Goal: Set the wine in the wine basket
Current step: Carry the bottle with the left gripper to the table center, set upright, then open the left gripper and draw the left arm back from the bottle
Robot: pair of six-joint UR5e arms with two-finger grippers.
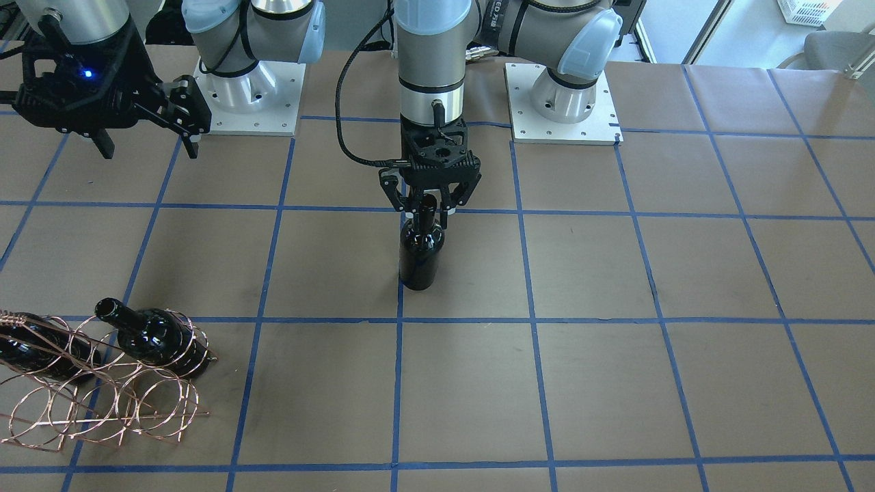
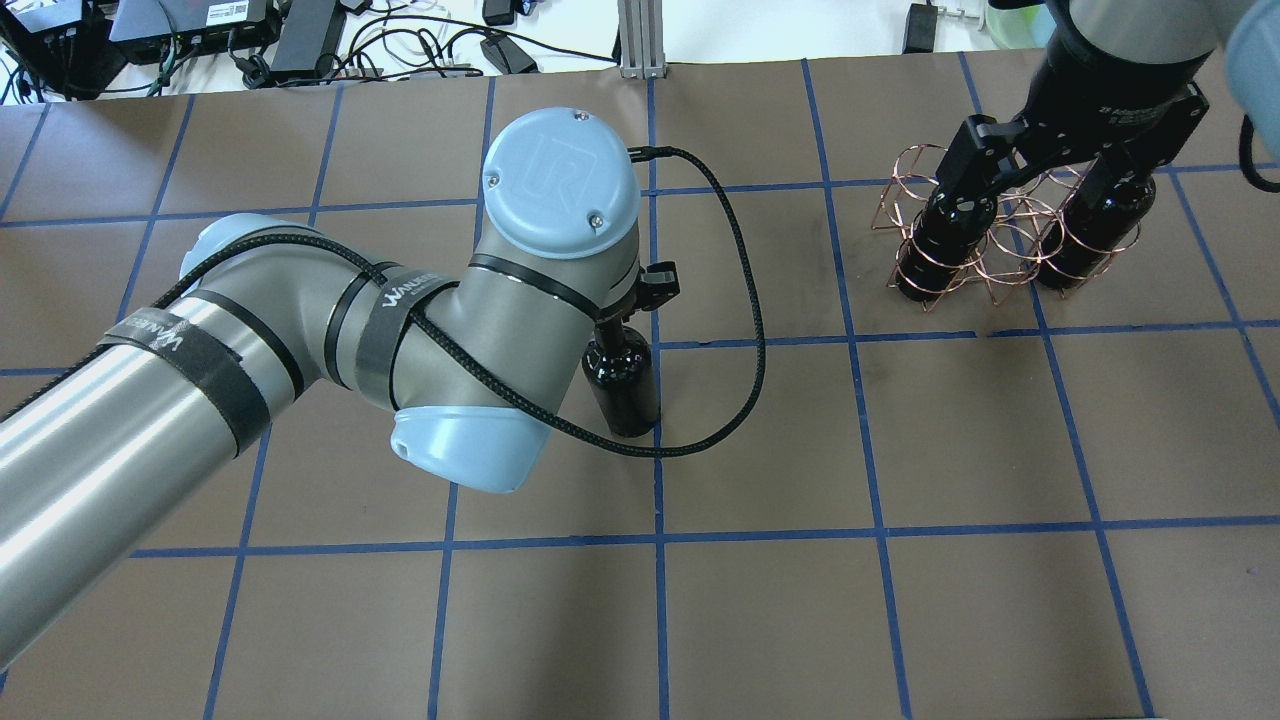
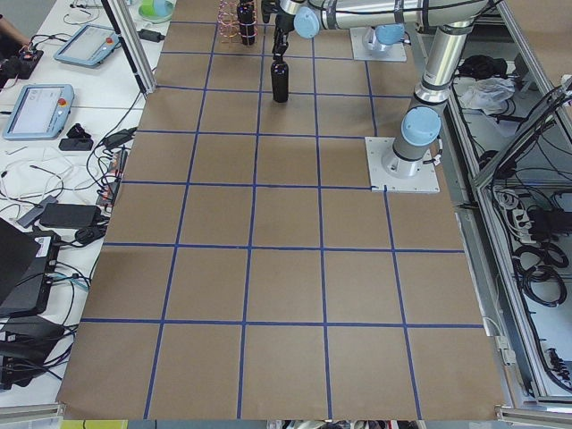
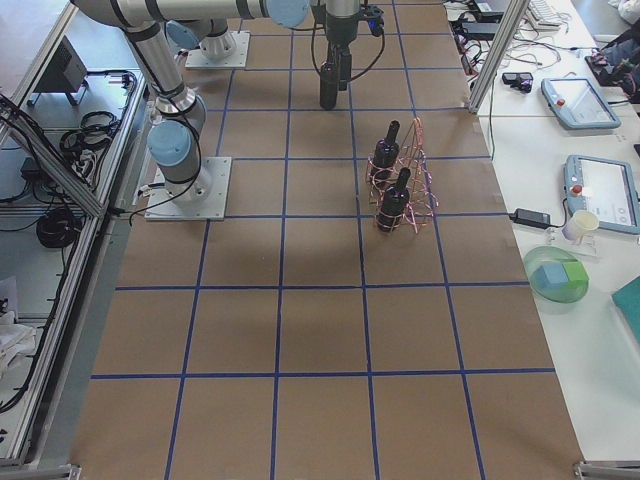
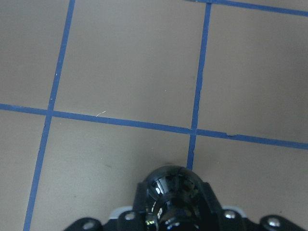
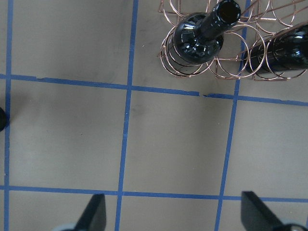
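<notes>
A near-black wine bottle stands upright near the table's middle; it also shows in the overhead view. My left gripper reaches down from above and is opening around its neck. The left wrist view shows the bottle's mouth between the fingers. The copper wire wine basket sits toward my right side and holds two look-alike bottles. My right gripper is open and empty, held high near the basket.
The table is brown paper with a grid of blue tape lines. The two arm bases stand on white plates at the robot's edge. A black cable loops beside the left wrist.
</notes>
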